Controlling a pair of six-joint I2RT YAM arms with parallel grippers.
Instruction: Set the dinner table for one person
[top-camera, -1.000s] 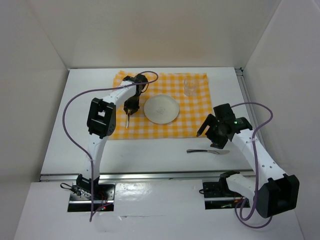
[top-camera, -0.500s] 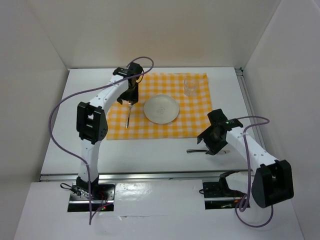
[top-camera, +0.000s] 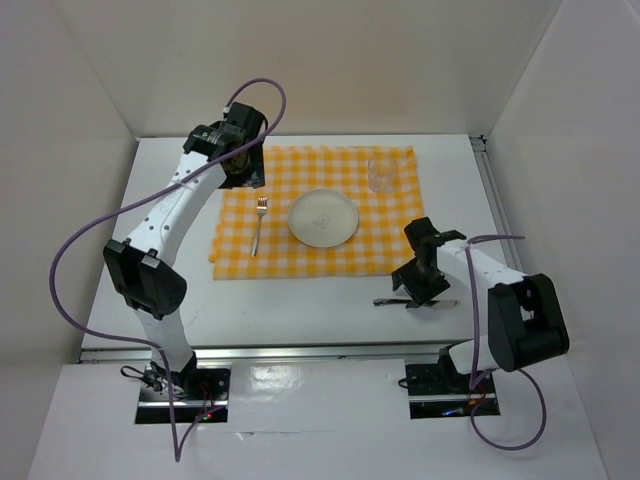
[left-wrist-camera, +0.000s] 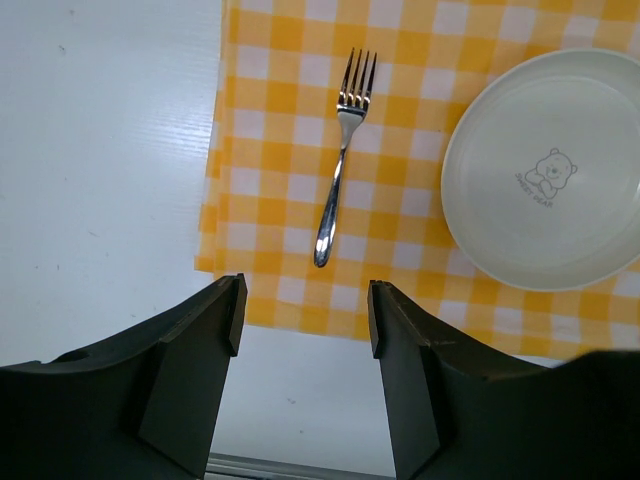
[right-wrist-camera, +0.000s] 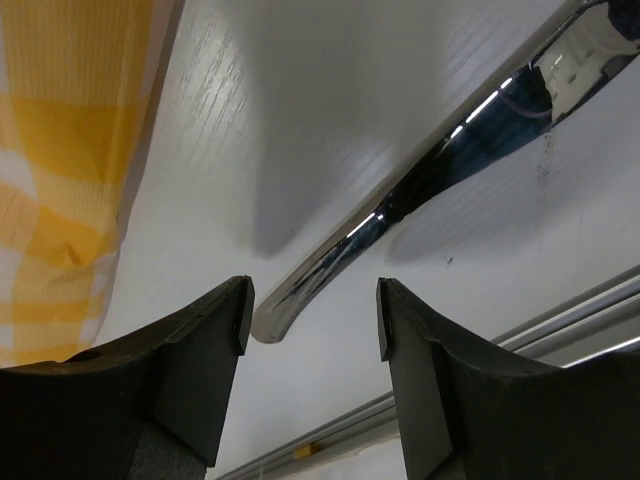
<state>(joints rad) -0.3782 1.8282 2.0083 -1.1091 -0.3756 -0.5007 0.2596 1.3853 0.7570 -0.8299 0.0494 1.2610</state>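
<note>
- The table is the white top under everything, walled in white on three sides, with a metal rail along its near edge.
- The cloth, in yellow and white checks, lies toward the far side. Its far edge stops just short of the back wall.
- White tabletop shows to the left, to the right and in front of the cloth. The front strip runs down to the rail.
- On the cloth are a plate near the middle, a fork just left of the plate and apart from it, and a glass at the far right corner.
- The fork's tines point to the far side.
- The plate carries a small bear drawing with tiny lettering beneath, too small to read.
- A steel utensil lies on bare table in front of the cloth's near right corner, between cloth and rail and touching neither.
- The left gripper hangs high above the cloth's far left corner, its fingers spread and well clear of the fork.
- The right gripper sits low at the utensil's narrow end, with its fingers spread either side of the tip. I can't see them pressing it.
</note>
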